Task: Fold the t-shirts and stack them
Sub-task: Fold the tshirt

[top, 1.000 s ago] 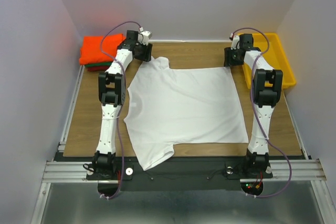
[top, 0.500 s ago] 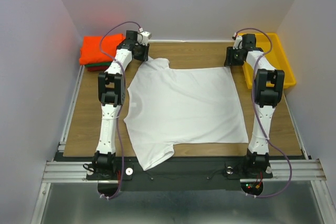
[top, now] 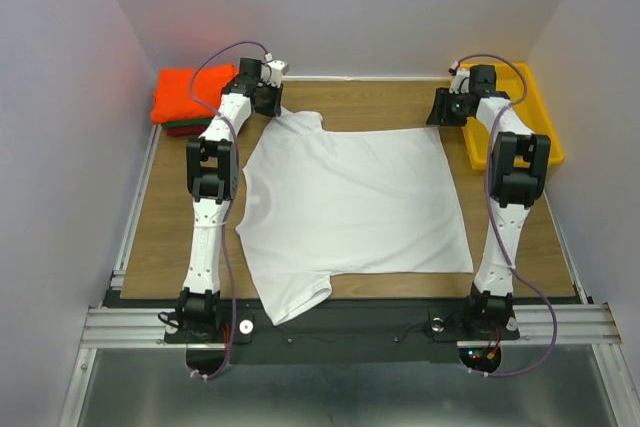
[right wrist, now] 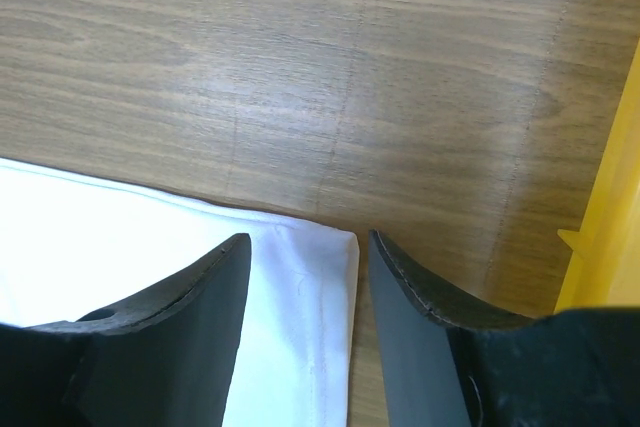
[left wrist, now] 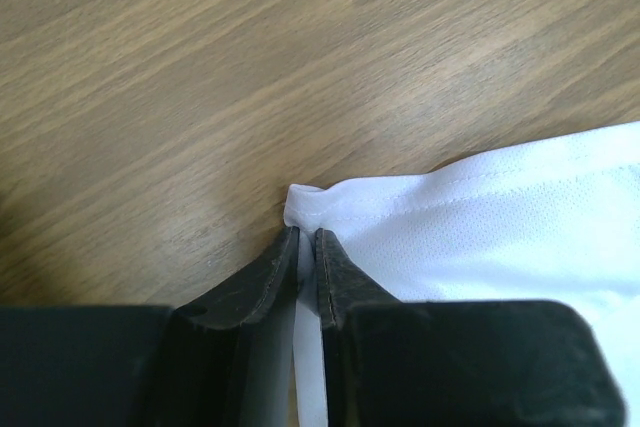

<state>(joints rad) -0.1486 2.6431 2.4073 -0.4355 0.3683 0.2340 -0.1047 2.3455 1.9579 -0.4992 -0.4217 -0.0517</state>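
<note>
A white t-shirt (top: 350, 202) lies spread flat on the wooden table. My left gripper (top: 272, 107) is at its far left sleeve and is shut on the sleeve's hem corner (left wrist: 310, 209). My right gripper (top: 446, 115) is open over the shirt's far right corner (right wrist: 325, 247), its fingers standing either side of the corner, just above it. A folded stack with an orange t-shirt (top: 185, 92) on top, green and dark red edges (top: 178, 128) under it, sits at the far left.
A yellow plastic tray (top: 535, 112) stands at the far right, close to my right gripper; its edge shows in the right wrist view (right wrist: 605, 217). Grey walls enclose the table on three sides.
My right gripper has shifted right, toward the tray, and now sits at the shirt's far right corner. My left gripper and the shirt have barely moved.
</note>
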